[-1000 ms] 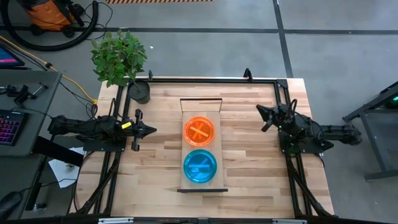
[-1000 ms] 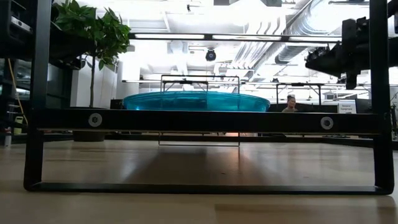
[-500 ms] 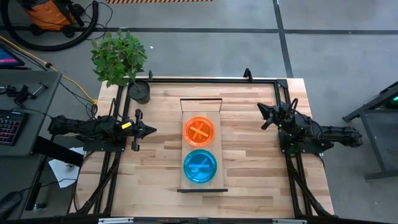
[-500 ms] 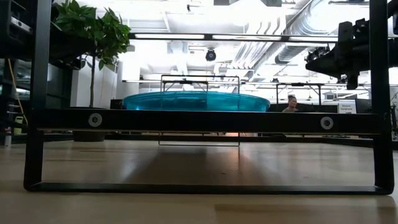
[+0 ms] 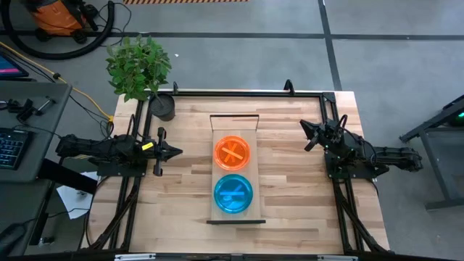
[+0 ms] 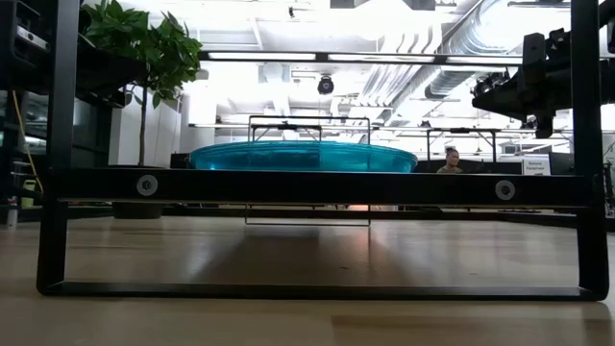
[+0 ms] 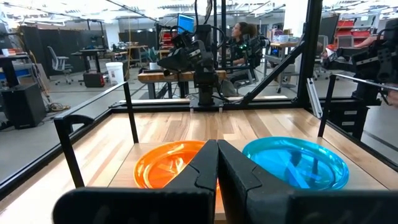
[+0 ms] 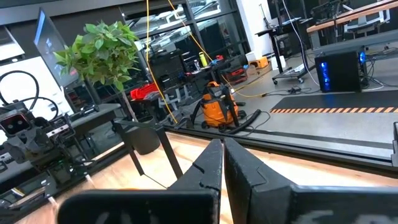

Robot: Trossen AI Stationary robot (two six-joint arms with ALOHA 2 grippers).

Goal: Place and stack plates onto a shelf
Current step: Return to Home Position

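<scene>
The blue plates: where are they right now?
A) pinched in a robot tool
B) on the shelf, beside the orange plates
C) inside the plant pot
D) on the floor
B: in the high view, the blue plates sit on the shelf right beside the orange plates.

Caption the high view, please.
Translucent orange plates and cyan plates on light-wood shelf; left gripper, right gripper shut at either side.

- From above, we look straight down on the whole tabletop (image 5: 290,188).
- Low down, we sit level with it, close to the shelf (image 6: 317,187) end.
- Our left wrist camera faces across the shelf, which all three views share.
</scene>
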